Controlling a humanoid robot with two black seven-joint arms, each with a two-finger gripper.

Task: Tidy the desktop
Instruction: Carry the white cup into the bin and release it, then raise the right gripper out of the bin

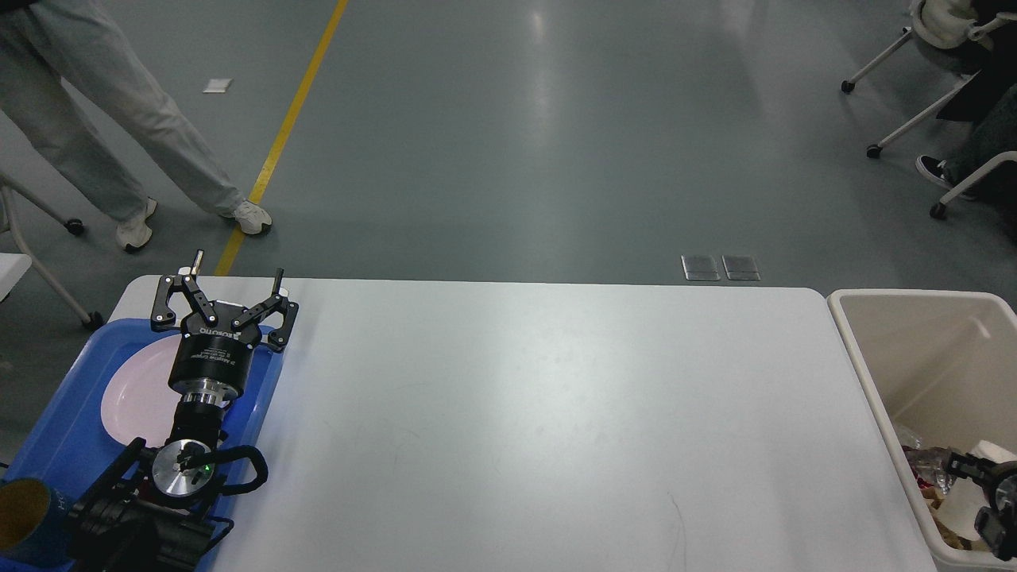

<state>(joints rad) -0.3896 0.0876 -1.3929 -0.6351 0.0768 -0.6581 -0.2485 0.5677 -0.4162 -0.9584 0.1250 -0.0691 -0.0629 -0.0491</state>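
Desktop (540, 413) fills the middle of our head view, white, rounded corners, running from 9 o'clock across to 3 o'clock. Our left gripper (234, 286) sits at about 9 o'clock, above the far right corner of the blue tray (56, 433), fingers spread wide apart, nothing between them. Tray lies on the desktop's left end; a pale pink plate (135, 397) lies in it, partly hidden under our left arm. A cup with a brown inside (24, 520) shows at 8 o'clock, at the tray's near end, cut by the frame edge.

Beige bin (862, 349) stands just beside the desktop's right end at 3 to 4 o'clock. Inside it we see crumpled trash (922, 465) and something white (973, 496) near the bottom. Our right gripper (953, 463) reaches into the bin at 4 o'clock, small, dark and mostly cut off by the frame; we cannot tell whether its fingers are apart or whether it grips anything.

Beyond the desktop, at 11 o'clock, a person's legs in grey trousers (95, 111) stand on the grey floor near a yellow line (294, 103). Chair legs on castors (898, 63) show at 1 to 2 o'clock.
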